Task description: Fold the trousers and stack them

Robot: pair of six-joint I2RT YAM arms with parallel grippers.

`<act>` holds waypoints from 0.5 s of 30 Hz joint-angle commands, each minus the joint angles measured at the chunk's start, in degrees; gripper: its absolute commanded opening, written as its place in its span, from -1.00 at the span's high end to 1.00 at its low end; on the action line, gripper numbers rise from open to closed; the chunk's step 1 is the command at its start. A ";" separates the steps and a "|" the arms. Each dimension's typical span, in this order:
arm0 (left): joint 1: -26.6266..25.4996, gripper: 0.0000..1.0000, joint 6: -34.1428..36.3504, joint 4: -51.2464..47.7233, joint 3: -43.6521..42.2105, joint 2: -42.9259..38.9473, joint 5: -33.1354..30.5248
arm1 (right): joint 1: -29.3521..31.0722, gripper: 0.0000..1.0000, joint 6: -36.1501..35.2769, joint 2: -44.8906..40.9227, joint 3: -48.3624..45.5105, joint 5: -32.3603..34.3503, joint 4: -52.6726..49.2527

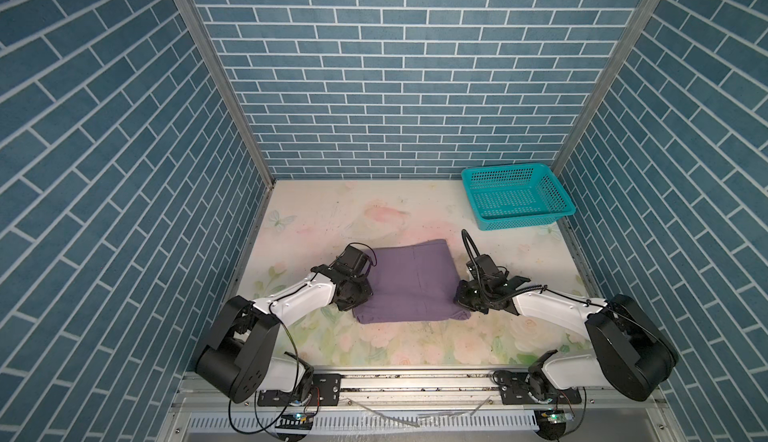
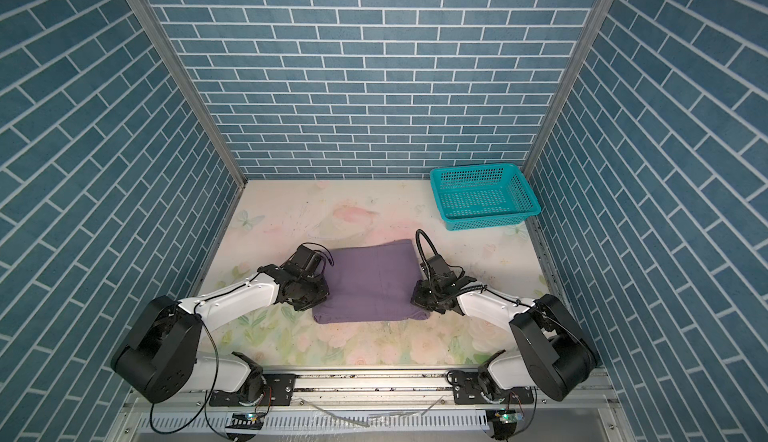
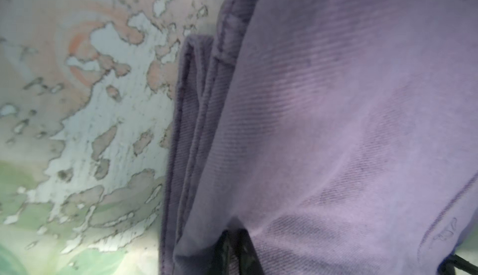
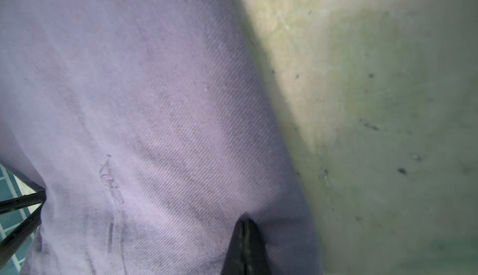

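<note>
The left gripper pinches the left edge of the folded trousers, jaws nearly together; the right gripper clamps tight on the right edge.

You're high over the arm bases at the near end in both top views, looking down and forward across the table to the brick back wall. The two share almost everything: the trousers mid-table, the teal basket far right. Your left wrist camera is pressed in very close, peering past the left gripper along the trousers' left edge, with table print beside it. Your right wrist camera, equally close, looks past the right gripper at the opposite edge. The trousers are something all four views share.
</note>
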 commanded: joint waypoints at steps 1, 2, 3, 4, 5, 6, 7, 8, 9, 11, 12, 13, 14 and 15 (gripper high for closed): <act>3.10 0.78 3.12 -4.10 0.17 0.56 -3.25 | 0.56 1.00 -2.72 -3.09 2.32 4.41 -5.22; 4.13 0.78 4.37 -5.72 2.26 -0.63 -4.29 | 0.60 1.00 -4.11 -4.53 3.80 5.59 -6.74; 5.16 0.77 5.47 -7.47 3.54 -1.70 -5.40 | 0.61 1.00 -5.42 -5.76 5.19 6.50 -8.02; 5.91 0.76 6.31 -8.95 4.59 -2.72 -6.24 | 0.68 1.00 -6.52 -6.63 6.37 8.14 -8.82; 6.94 0.74 7.29 -10.71 5.74 -3.70 -7.17 | 0.85 1.00 -7.73 -7.41 7.64 9.17 -9.82; 7.58 0.71 8.09 -12.30 6.83 -4.80 -8.29 | 1.15 1.00 -8.74 -7.89 8.81 10.46 -11.15; 7.71 0.66 8.71 -13.86 7.85 -5.61 -9.83 | 1.35 0.85 -9.49 -8.08 9.81 11.61 -12.52; 7.39 0.53 9.54 -15.44 9.03 -6.84 -11.77 | 1.55 0.69 -10.15 -7.99 10.92 12.76 -14.24; 6.73 0.35 10.20 -16.67 10.05 -7.87 -13.40 | 1.72 0.56 -10.63 -7.76 11.66 14.14 -16.24; 4.34 0.09 10.79 -18.97 11.71 -9.64 -16.80 | 2.25 0.38 -11.22 -7.51 12.11 16.21 -18.24; 2.48 0.02 10.89 -19.58 12.47 -10.15 -18.07 | 2.50 0.29 -11.35 -7.26 11.94 16.89 -18.61; 0.76 -0.03 10.99 -20.05 13.10 -10.29 -18.95 | 2.78 0.23 -11.33 -6.88 11.71 17.42 -18.90; -1.50 -0.09 11.01 -20.46 13.84 -10.06 -19.79 | 2.96 0.15 -11.35 -6.36 11.48 17.75 -19.25; -3.85 -0.16 10.88 -20.82 14.74 -9.24 -20.61 | 3.32 0.09 -11.35 -5.75 11.35 17.75 -19.29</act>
